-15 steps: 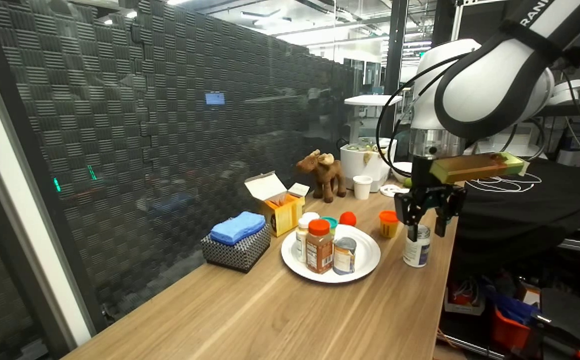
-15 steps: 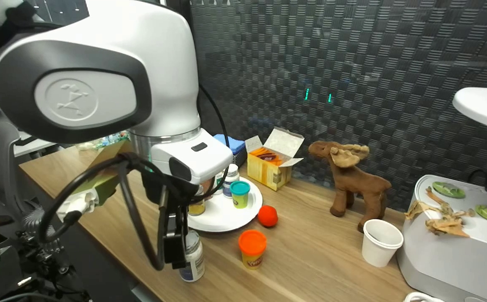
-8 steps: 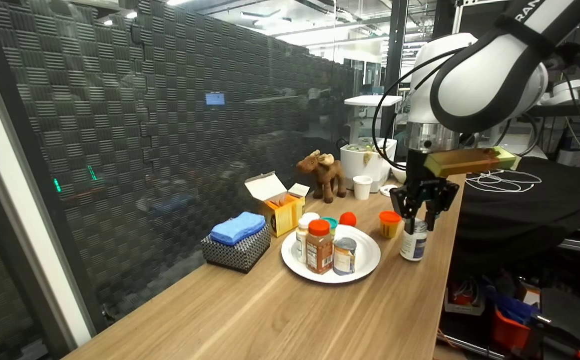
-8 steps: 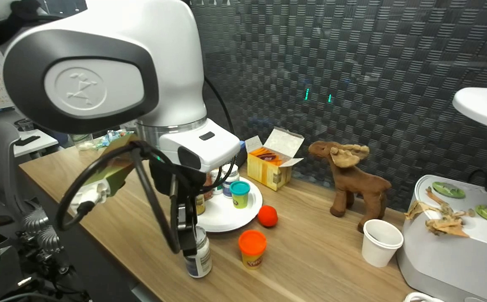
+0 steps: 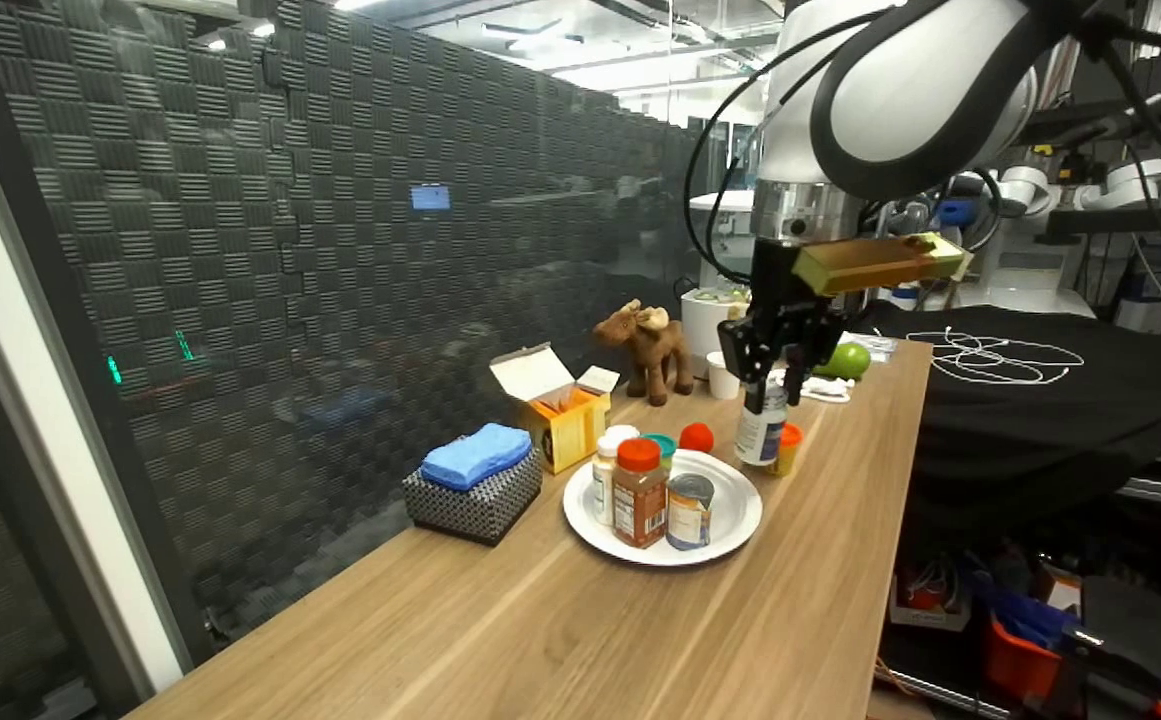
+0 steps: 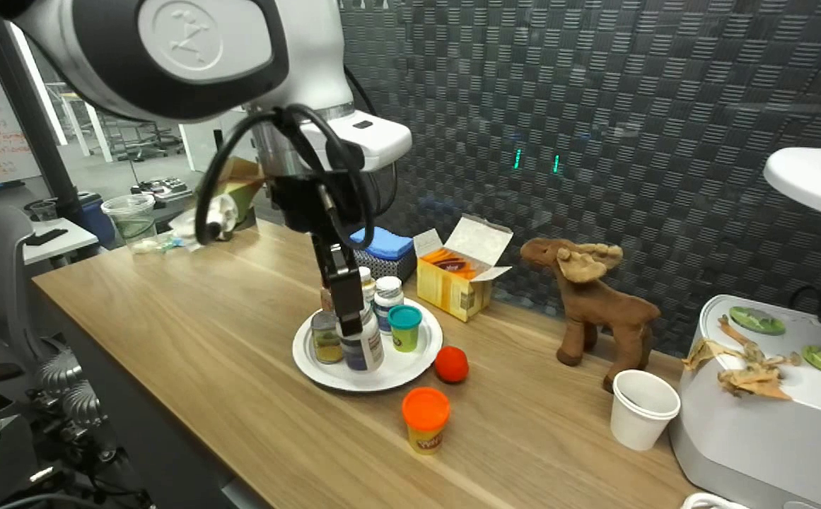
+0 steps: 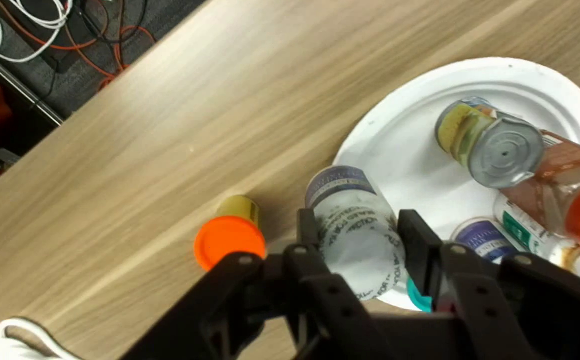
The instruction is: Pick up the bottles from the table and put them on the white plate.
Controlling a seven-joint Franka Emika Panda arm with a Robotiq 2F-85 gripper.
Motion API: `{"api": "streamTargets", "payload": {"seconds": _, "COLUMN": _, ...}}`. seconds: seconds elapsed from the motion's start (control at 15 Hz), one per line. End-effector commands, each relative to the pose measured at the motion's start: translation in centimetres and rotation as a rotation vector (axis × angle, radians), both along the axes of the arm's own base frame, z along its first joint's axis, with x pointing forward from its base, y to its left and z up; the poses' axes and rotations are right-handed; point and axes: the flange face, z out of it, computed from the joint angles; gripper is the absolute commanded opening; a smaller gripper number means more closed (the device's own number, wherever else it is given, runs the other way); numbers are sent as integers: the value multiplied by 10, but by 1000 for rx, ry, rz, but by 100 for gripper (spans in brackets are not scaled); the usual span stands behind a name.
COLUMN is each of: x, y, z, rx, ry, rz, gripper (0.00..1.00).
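The pincer [image 7: 357,219] is holding a white bottle [image 7: 360,250] — I'd be going over the plate [image 7: 412,172] beside it, then softly down.

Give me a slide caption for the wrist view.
Fingers grip a white bottle; loaded white plate at frame right, orange-lidded tub at left.

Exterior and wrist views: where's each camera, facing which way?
In an exterior view: above the table, facing along it toward the toy moose; arm upper right.
In an exterior view: near the paper cups, facing across the table; arm upper left.
Wrist view: on the arm, facing down past jaws closed on a blue-labelled bottle.
Both exterior views share the toy moose; all, the white plate.
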Motion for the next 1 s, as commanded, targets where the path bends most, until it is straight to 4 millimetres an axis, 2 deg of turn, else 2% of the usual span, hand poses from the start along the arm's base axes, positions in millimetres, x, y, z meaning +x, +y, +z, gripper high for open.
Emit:
{"api": "streamTargets", "payload": {"seconds": 0.0, "x": 29, "y": 12, "z": 13, "rx": -7, "ry": -7, "rz": 57, "gripper": 19}}
{"api": "streamTargets", "payload": {"seconds": 0.53, "x": 62, "y": 21, "z": -11, "rx": 47, "ry": 46, "rz": 102, "gripper": 19}}
{"api": "streamTargets", "payload": {"seconds": 0.93, "x": 83, "y": 27, "z": -21, "rx": 82, "ry": 52, "rz": 105, "gripper": 19}}
